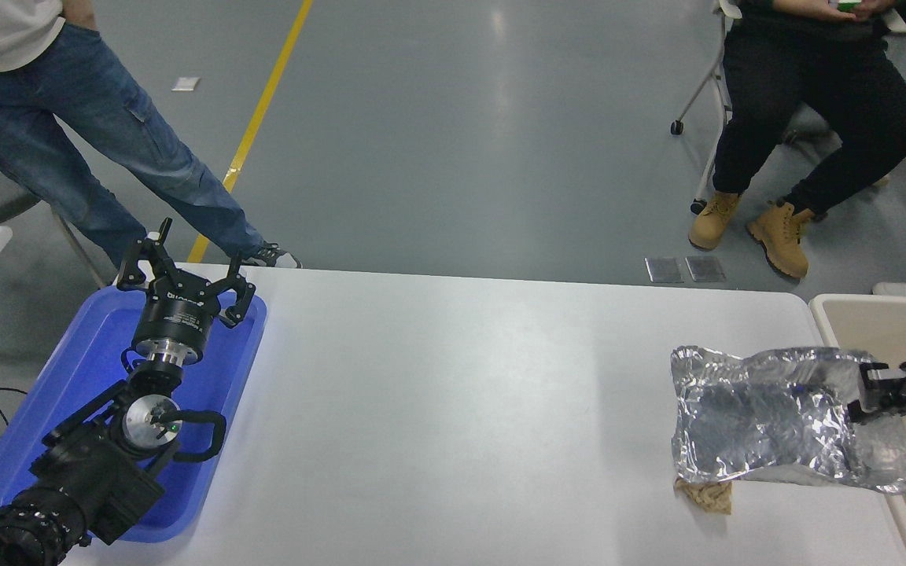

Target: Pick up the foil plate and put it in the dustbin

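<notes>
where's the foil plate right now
In the head view the foil plate is at the right side, held up by the right gripper above the table's right end, overlapping the dustbin rim and covering most of the tan paper wad.

No legible text, brand, number or sign anywhere. Only a small white marking on the body of the left gripper, too small and blurred to read. Nothing printed on the foil plate, the dustbin, the blue tray or the white table.
</notes>
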